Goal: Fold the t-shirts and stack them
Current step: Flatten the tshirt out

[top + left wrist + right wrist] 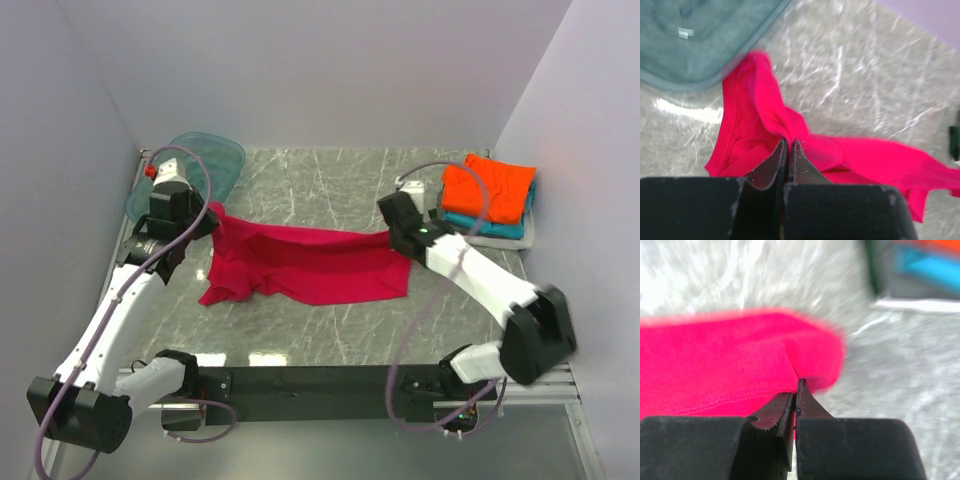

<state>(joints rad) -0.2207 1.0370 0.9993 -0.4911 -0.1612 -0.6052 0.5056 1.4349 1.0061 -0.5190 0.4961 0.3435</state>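
The crimson-magenta t-shirt is lying stretched across the middle of the bench. The left pincer is pinching its end at frame left, and the right pincer is clamping its edge at frame right.

Bright even light, marble glare, blurred wrist views

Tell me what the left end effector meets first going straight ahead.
The red shirt that the left end effector pinches; beyond it, probably the table beside the tub, depth unclear.
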